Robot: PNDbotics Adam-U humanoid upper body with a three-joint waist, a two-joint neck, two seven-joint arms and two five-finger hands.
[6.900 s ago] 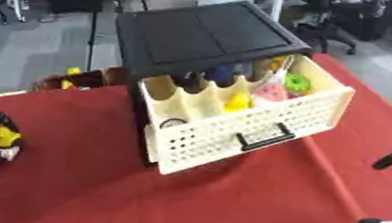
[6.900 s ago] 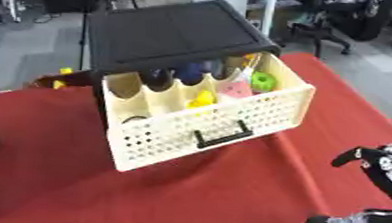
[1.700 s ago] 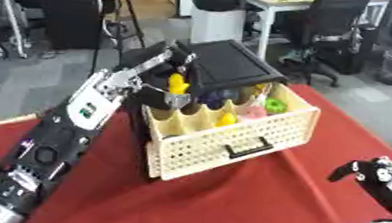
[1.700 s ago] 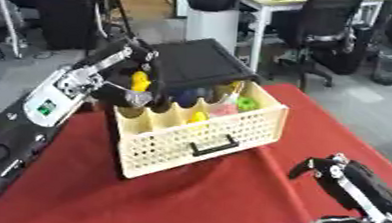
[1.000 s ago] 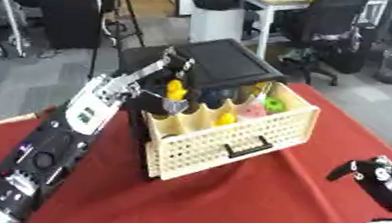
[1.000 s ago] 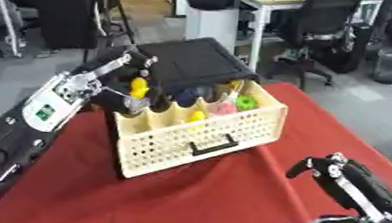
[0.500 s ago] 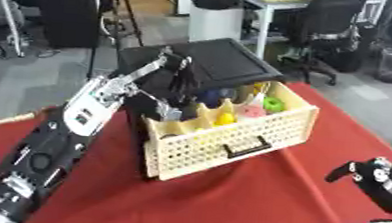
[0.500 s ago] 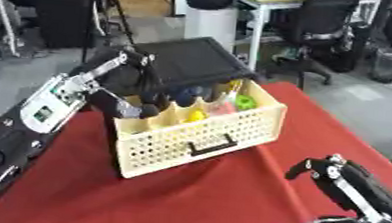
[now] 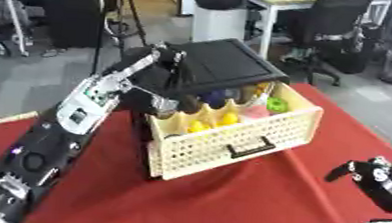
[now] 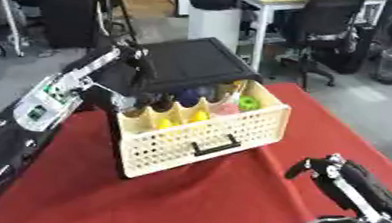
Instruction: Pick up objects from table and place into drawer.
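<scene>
A cream perforated drawer (image 9: 232, 142) stands pulled out of a black cabinet (image 9: 220, 68) on the red table. Inside lie yellow pieces (image 9: 227, 119), a purple thing (image 9: 214, 98), a pink one (image 9: 254, 111) and a green one (image 9: 276, 105). My left arm comes up from the lower left, and my left hand (image 9: 158, 103) sits at the drawer's left rear corner. I see nothing in it. At the lower right my right hand (image 10: 344, 186) idles open above the cloth.
The red tablecloth (image 9: 227, 206) spreads in front of the drawer, and its right edge runs close to my right hand. Beyond the table stand a white bin (image 9: 220, 16), office chairs (image 9: 325, 28) and desks.
My left hand rose and carried a yellow piece above the drawer's left side. The yellow piece no longer shows in the hand. My right hand shifted slightly.
</scene>
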